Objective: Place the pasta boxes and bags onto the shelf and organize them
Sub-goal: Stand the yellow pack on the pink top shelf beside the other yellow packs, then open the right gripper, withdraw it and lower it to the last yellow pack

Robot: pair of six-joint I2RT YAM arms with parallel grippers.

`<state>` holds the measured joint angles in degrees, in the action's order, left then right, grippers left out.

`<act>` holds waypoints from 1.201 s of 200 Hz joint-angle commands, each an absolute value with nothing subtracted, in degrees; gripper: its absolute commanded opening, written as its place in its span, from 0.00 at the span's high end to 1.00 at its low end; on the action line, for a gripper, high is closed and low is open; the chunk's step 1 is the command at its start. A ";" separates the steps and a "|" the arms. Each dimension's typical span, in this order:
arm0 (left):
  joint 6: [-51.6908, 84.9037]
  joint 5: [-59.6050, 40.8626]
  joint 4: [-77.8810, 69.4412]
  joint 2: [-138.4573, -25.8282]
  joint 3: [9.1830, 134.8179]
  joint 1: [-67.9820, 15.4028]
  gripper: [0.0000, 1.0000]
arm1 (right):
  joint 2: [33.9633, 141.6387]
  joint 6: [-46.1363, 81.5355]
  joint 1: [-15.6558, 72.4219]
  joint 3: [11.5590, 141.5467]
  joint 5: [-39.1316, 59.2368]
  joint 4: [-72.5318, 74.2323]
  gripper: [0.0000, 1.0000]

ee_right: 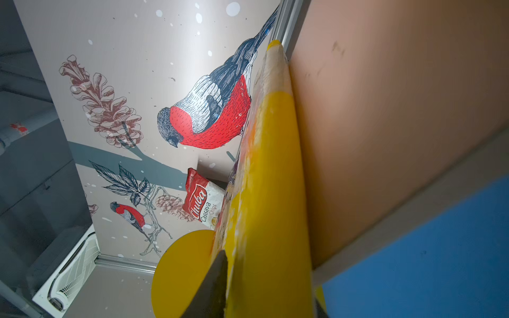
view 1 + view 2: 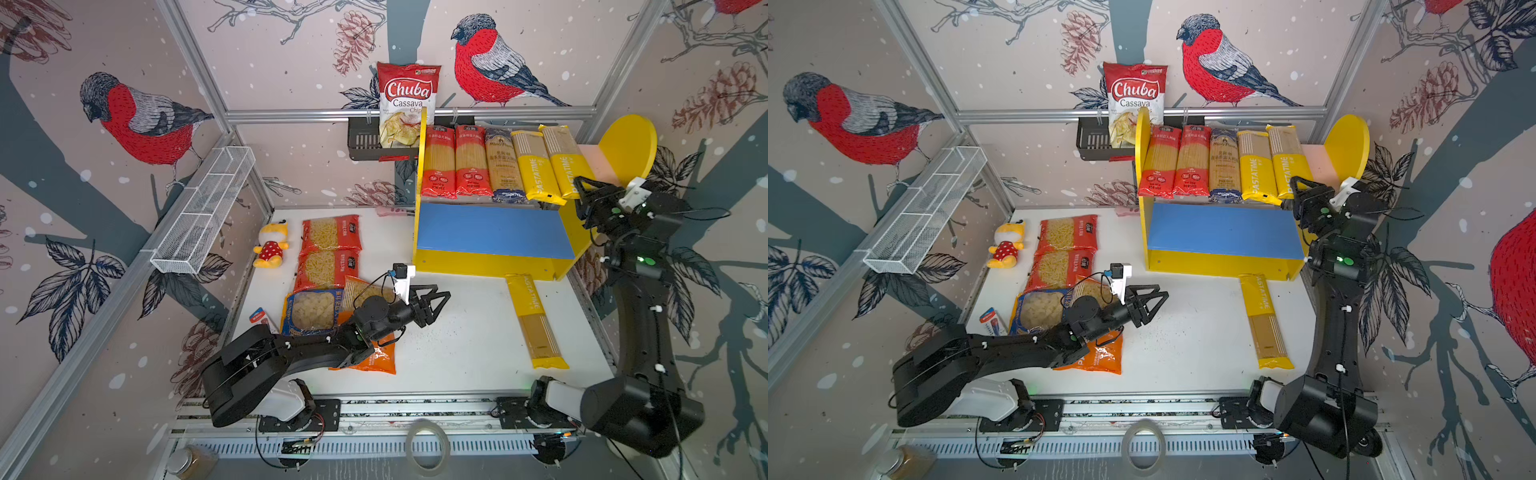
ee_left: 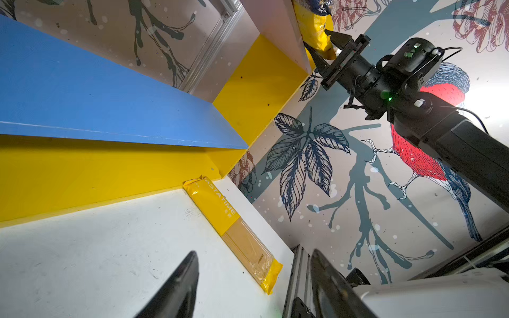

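The shelf [image 2: 478, 264] stands at the back right, with a pink upper board [image 2: 590, 158] and a blue lower board [image 2: 490, 232]. Two red packs [image 2: 438, 162], a dark-blue one [image 2: 503, 166] and two yellow spaghetti packs [image 2: 536, 166] lie side by side on the pink board. My right gripper [image 2: 575, 193] [image 1: 270, 278] is shut on the near end of the rightmost yellow pack [image 2: 565, 160] [image 1: 272, 170]. Another yellow pack [image 2: 536, 324] [image 3: 228, 225] lies on the table. Red [image 2: 330, 232], blue-yellow [image 2: 309, 311] and orange [image 2: 376, 357] macaroni bags lie left. My left gripper [image 2: 436, 309] [image 3: 253, 252] hovers open, holding nothing.
A Chuba chips bag [image 2: 409, 99] stands in a black wall rack [image 2: 365, 143] behind the shelf. A plush toy [image 2: 272, 245] lies left of the red bags. A white wire basket [image 2: 203, 212] hangs on the left frame. A tape roll [image 2: 428, 446] sits on the front rail.
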<state>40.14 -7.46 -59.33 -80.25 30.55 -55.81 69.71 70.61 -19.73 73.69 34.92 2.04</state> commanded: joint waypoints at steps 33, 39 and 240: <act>39.94 -8.21 -61.77 -81.12 31.21 -55.90 0.37 | 67.83 69.30 -20.96 71.55 35.43 4.78 0.51; 39.97 -8.26 -61.80 -81.10 31.19 -55.90 0.37 | 67.41 69.35 -21.29 70.72 35.83 4.92 0.49; 34.12 -4.03 -55.17 -83.61 33.37 -60.39 0.37 | 40.61 52.38 -14.59 27.25 25.10 -11.09 0.33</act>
